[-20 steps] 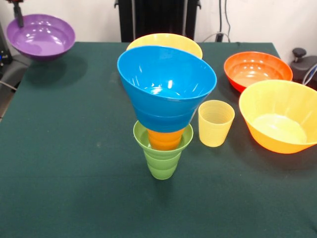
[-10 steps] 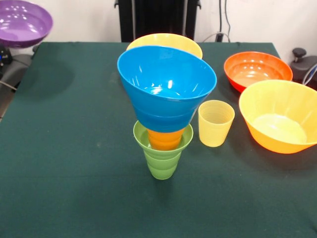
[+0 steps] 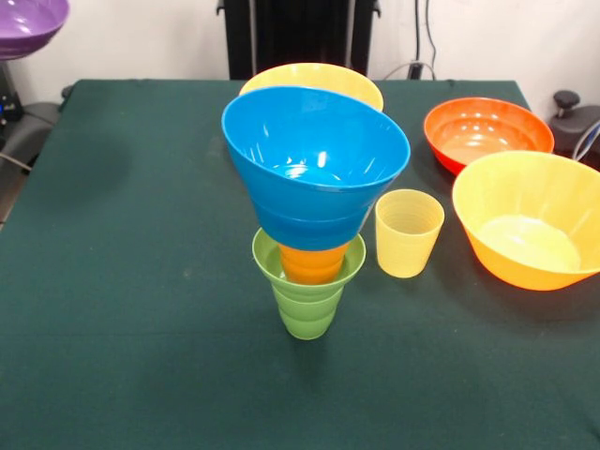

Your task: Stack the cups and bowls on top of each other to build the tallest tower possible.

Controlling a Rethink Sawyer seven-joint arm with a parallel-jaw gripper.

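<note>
The tower stands in the middle of the table: a green ribbed cup [image 3: 305, 302] at the bottom, an orange cup [image 3: 312, 263] nested in it, and a medium blue bowl [image 3: 314, 164] sitting tilted on top. A pale yellow cup [image 3: 408, 232] stands just right of it. Behind the blue bowl shows the rim of a big yellow bowl [image 3: 314, 75]. A second big yellow bowl [image 3: 532, 217] sits at the right, with a red-orange bowl [image 3: 486, 131] behind it. A purple bowl [image 3: 28, 21] hangs high in the top left corner, partly cut off. The gripper does not show.
The dark green table cloth [image 3: 141, 281] ends at the left in an edge running down from the far left corner. A dark grey object with a knob [image 3: 572, 117] sits off the table's far right corner.
The purple bowl has risen and moved left, from above the table's far left corner to the picture's top left corner. The gripper seen at its rim has left the view.
</note>
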